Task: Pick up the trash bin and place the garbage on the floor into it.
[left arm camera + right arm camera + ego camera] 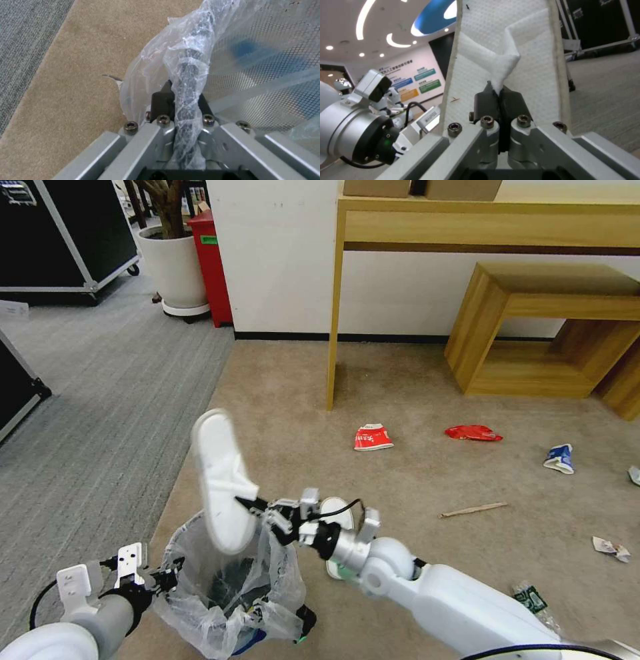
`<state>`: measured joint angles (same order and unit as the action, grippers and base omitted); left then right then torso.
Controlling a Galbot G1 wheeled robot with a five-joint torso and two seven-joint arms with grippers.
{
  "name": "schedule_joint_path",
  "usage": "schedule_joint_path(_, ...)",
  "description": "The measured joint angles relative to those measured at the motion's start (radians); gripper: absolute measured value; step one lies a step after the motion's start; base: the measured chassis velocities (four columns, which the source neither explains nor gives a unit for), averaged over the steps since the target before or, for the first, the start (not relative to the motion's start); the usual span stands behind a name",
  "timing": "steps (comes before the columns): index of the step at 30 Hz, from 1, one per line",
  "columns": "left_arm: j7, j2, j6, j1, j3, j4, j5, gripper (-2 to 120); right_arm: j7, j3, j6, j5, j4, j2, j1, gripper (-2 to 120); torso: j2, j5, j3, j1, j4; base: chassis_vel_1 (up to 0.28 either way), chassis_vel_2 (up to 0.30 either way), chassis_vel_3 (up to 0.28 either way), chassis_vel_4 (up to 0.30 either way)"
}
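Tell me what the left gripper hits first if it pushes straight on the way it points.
The trash bin itself: the left gripper is already shut on its bag-wrapped rim, pointing across the opening, so it would probably shove the bin toward the right arm.

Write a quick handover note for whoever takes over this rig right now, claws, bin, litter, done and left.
Left claw: shut on the rim of the trash bin, near the carpet edge.
Right claw: shut on the strap of a white slipper, held upright over the bin's opening.
Done: bin gripped, one slipper lifted.
Left: release the slipper into the bin; second slipper lies beneath the right arm. On the floor: red-white cup, red wrapper, blue-white carton, wooden stick, crumpled paper, green-and-clear plastic wrapper.
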<state>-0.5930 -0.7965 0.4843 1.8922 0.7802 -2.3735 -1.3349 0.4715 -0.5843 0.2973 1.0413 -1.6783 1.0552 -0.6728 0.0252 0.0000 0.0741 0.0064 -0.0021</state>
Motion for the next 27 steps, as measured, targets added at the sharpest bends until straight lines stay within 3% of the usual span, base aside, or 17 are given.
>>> schedule_joint_path(13, -0.004, 0.024, -0.001, -0.010, -0.003, 0.007, -0.013, 0, -0.024, -0.087, 0.017, -0.009, 0.072, 0.054, 0.039, 0, 0.000, 0.0001, 0.000, 0.000, -0.0001, 0.000, 0.000, 0.000, 0.000)
schedule_joint_path(24, -0.005, 0.039, -0.002, -0.002, -0.001, 0.004, -0.015, 0, -0.032, -0.083, 0.019, -0.020, 0.092, 0.060, 0.060, 0, 0.000, 0.0001, 0.000, 0.000, 0.0000, 0.000, 0.000, 0.000, 0.000)
schedule_joint_path(27, -0.006, 0.043, -0.002, -0.002, 0.000, 0.004, -0.016, 0, -0.021, -0.080, 0.020, -0.031, 0.098, 0.056, 0.056, 5, 0.000, 0.0000, 0.000, 0.000, -0.0001, 0.000, 0.000, 0.000, 0.000)
